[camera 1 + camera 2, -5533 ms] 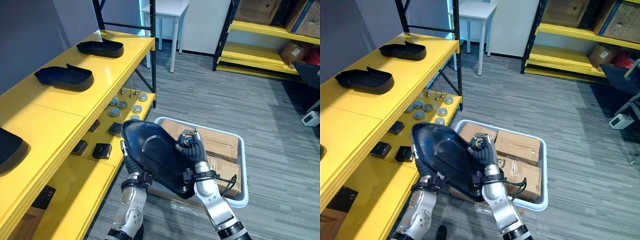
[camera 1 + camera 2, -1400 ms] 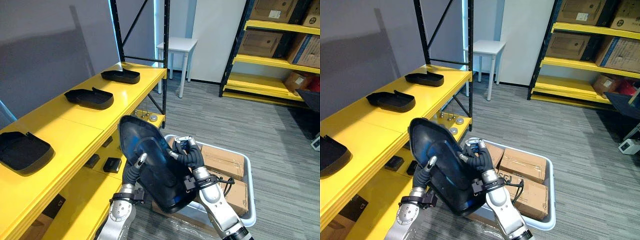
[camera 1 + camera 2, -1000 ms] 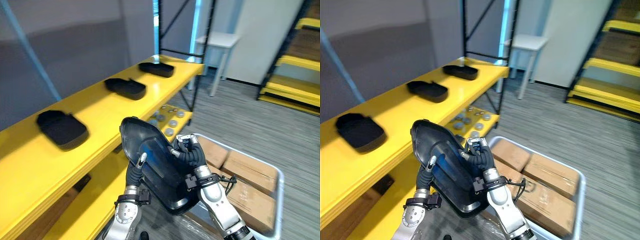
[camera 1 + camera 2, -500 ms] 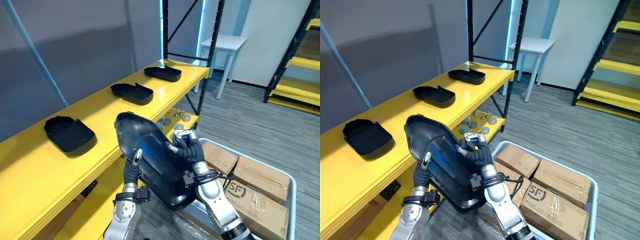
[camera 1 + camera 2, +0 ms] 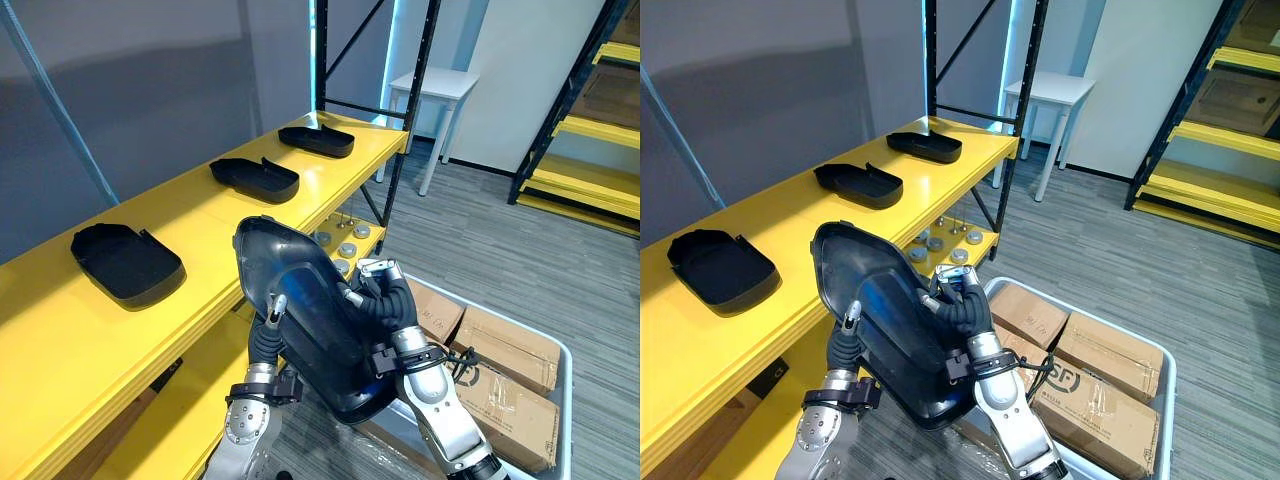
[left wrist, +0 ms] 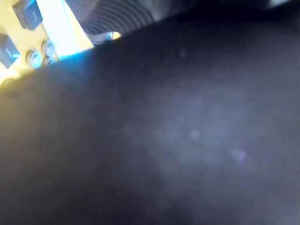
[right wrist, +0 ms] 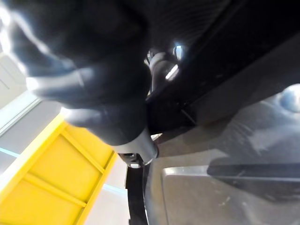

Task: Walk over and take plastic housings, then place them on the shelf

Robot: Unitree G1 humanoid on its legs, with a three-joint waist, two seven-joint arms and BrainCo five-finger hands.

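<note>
Left hand (image 5: 265,335) spread open against and right hand (image 5: 383,303) clenched on the tilted black housing (image 5: 300,300), which needed levelling and lowering by the shelf's (image 5: 215,225) front edge, clear of the three housings (image 5: 125,262) there.

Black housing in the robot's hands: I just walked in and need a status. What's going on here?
The robot carries a large black plastic housing, its right hand curled on one edge and its left hand on the side nearer the yellow shelf. Three more housings already lie on its top level. The held one is not yet set down.
</note>
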